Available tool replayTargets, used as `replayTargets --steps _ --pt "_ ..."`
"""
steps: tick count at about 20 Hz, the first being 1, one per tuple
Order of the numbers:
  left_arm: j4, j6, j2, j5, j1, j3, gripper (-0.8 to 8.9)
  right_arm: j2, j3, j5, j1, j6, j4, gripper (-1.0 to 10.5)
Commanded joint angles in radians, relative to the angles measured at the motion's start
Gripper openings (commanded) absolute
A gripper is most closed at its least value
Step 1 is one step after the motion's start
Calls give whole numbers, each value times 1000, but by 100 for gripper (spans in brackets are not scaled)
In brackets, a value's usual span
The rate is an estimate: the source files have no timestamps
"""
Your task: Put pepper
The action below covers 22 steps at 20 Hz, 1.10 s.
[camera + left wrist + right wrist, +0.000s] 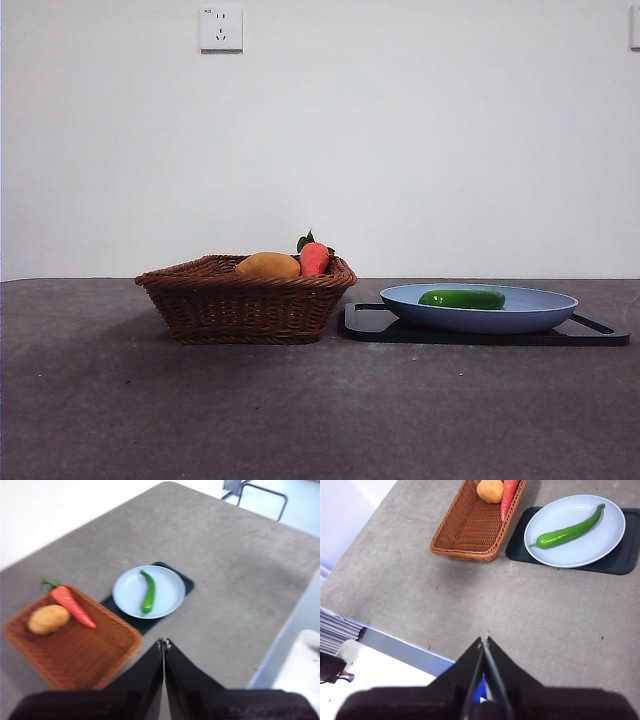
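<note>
A wicker basket [245, 305] holds a potato [267, 265] and a carrot [314, 257]. Beside it, a blue plate [520, 312] sits on a black tray [370, 322].

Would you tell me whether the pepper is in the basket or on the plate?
On the plate: the pepper lies on the blue plate, beside the basket.

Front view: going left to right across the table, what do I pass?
Wicker basket → yellow-orange fruit → red-orange leafy-topped fruit, both in the basket → black tray → green pepper lying on the blue plate.
</note>
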Motion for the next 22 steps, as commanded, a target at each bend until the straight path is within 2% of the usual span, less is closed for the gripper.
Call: replayTargets --steps 1,3,6,9,13,18,22 --pt "82 69 5 -70 47 18 8 6 14 2 2 -8 -16 11" --pt "189 138 0 -31 163 18 8 6 14 2 2 -8 -17 11" --pt "368 180 -61 111 361 -48 8 6 14 2 2 -8 -16 11" --pt "652 179 -229 211 555 -293 8 6 14 2 2 -8 -17 11" --pt "959 158 -463 202 748 -672 8 6 14 2 2 -8 -16 11" --pt "1024 137 -694 200 848 -1030 8 6 14 2 2 -8 -16 11" --pt "1054 44 -809 202 881 -1253 8 6 14 2 2 -8 -16 11"
